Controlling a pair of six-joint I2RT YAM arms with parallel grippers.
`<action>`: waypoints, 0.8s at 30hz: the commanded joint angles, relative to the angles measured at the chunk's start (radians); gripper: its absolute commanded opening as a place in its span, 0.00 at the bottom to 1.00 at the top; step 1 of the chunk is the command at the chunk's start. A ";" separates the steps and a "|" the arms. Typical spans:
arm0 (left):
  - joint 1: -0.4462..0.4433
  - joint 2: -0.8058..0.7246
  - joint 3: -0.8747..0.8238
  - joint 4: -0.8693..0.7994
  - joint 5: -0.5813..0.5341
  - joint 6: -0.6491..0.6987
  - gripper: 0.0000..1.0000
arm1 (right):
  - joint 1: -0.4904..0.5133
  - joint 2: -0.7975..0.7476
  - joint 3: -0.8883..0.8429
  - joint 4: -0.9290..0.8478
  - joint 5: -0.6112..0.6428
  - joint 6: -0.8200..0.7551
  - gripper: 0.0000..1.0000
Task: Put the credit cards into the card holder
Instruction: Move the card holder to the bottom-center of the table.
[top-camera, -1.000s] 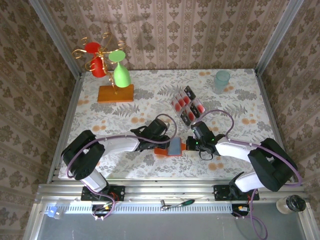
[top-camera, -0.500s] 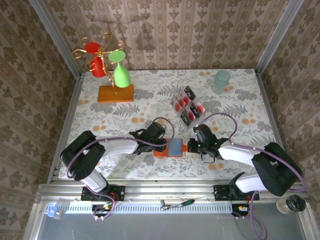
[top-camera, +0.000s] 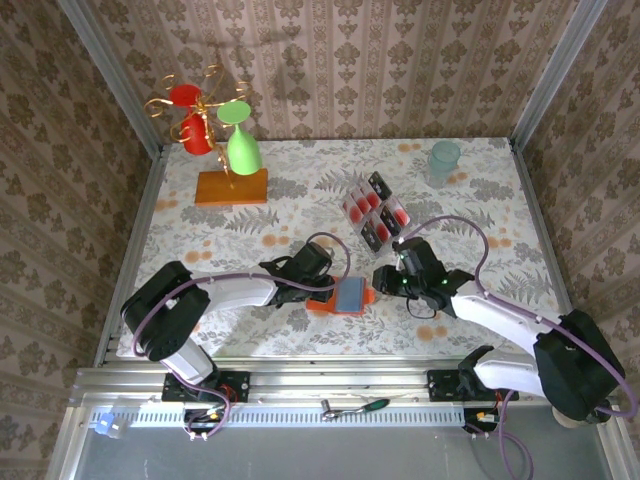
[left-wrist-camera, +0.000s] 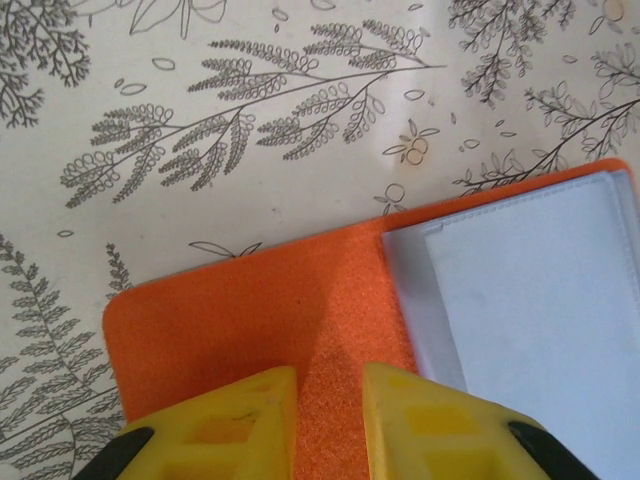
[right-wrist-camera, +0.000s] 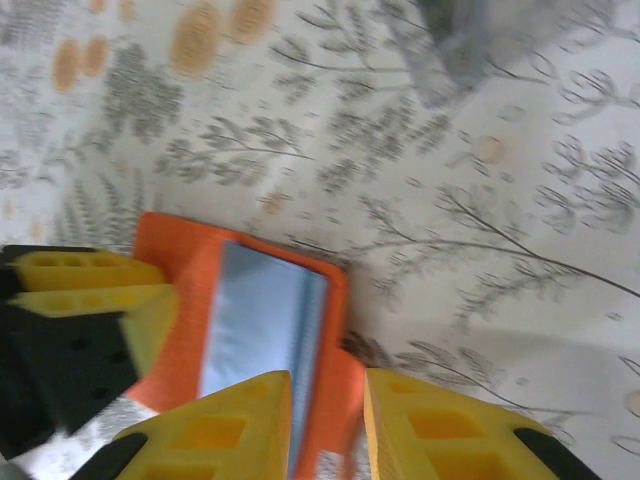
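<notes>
Credit cards (top-camera: 374, 212), black ones and pale pink ones with red round marks, sit in a tight cluster right of the table's (top-camera: 480, 205) centre, farther from the arms than the card holder (top-camera: 345, 297) and apart from it. From my overhead view the card holder lies opened flat on the flowered cloth between the two arms, close to the near edge, its grey inner side facing up and its orange-red cover showing as a border. My left gripper (left-wrist-camera: 330, 385) comes in from the left and stands open over the orange flap on the holder's left side: its yellow fingers (left-wrist-camera: 235, 420) stand only a narrow gap apart with the flap lying flat beneath them, and the grey pocket lies just to their right. My right gripper (right-wrist-camera: 328, 385) hangs at the holder's right edge with its jaws parted a little. That wrist view is blurred, and through the gap I see the orange edge below, but I see nothing clamped there. A pale green cup (top-camera: 445, 160) stands at the far right, and an orange block (top-camera: 231, 187) bearing a gold wire stand (top-camera: 205, 105) stands at the far left, both well away from the grippers.
</notes>
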 joint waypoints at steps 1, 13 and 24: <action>-0.007 0.000 0.026 -0.026 -0.016 0.008 0.25 | 0.012 0.011 0.046 -0.006 -0.075 0.020 0.25; -0.014 -0.016 0.019 -0.022 -0.024 -0.007 0.25 | 0.098 0.249 0.104 0.131 -0.083 0.102 0.17; -0.042 -0.002 0.044 -0.003 -0.010 -0.019 0.25 | 0.053 0.326 0.087 0.133 -0.044 0.053 0.16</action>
